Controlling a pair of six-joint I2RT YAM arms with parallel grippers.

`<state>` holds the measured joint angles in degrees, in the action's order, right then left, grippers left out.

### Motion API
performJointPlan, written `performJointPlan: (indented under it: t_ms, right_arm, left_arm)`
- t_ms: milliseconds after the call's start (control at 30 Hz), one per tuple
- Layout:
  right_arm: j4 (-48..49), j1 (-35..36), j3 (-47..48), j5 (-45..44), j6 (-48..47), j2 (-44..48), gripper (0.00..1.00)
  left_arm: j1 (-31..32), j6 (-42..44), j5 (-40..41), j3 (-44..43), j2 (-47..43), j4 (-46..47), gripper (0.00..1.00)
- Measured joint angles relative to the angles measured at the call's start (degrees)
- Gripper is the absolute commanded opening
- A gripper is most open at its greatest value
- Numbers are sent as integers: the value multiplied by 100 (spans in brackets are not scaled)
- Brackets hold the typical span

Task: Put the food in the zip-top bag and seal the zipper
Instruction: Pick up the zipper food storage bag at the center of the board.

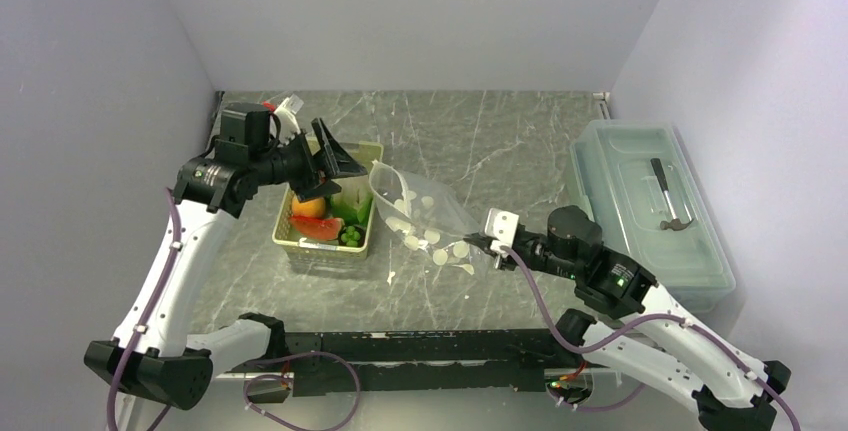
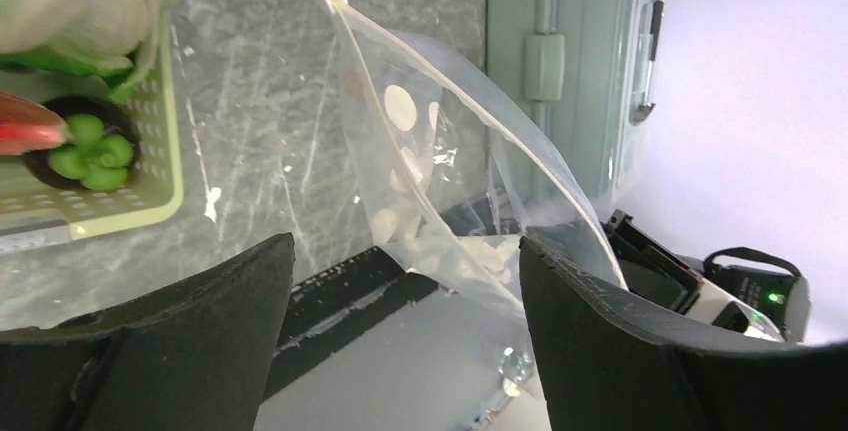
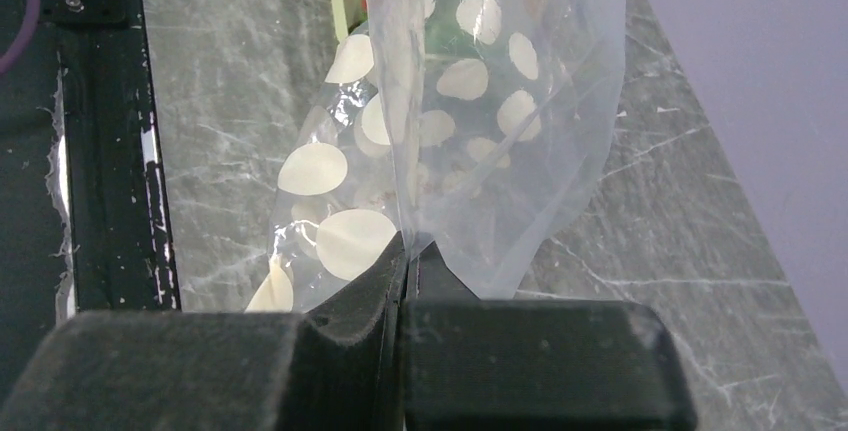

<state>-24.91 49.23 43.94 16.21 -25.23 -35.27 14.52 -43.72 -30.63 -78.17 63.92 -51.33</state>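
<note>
Grey marble table (image 1: 500, 141) between plain pale walls (image 1: 400, 11).

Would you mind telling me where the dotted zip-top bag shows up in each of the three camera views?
Top external: the zip-top bag is at centre, between the basket and the right gripper, which pinches it.
Left wrist: the zip-top bag is at centre, slanting beyond the open left gripper.
Right wrist: the zip-top bag is at upper centre, rising from the shut right gripper.
Shared landmark: the grey marbled table.

Clear white-dotted zip-top bag (image 1: 425, 219); yellow-green basket (image 1: 322, 245)
</note>
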Motion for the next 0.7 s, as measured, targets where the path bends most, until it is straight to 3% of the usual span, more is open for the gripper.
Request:
performJointPlan:
  t_ms: [200,700]
  right_arm:
    - [184,0,-120,175,-260,120,0]
    - [444,0,-136,450,-699,44,0]
  left_arm:
    - [-11,-105,-413,57,90,2,81]
    - [-11,-186,-780,149,164,-7,77]
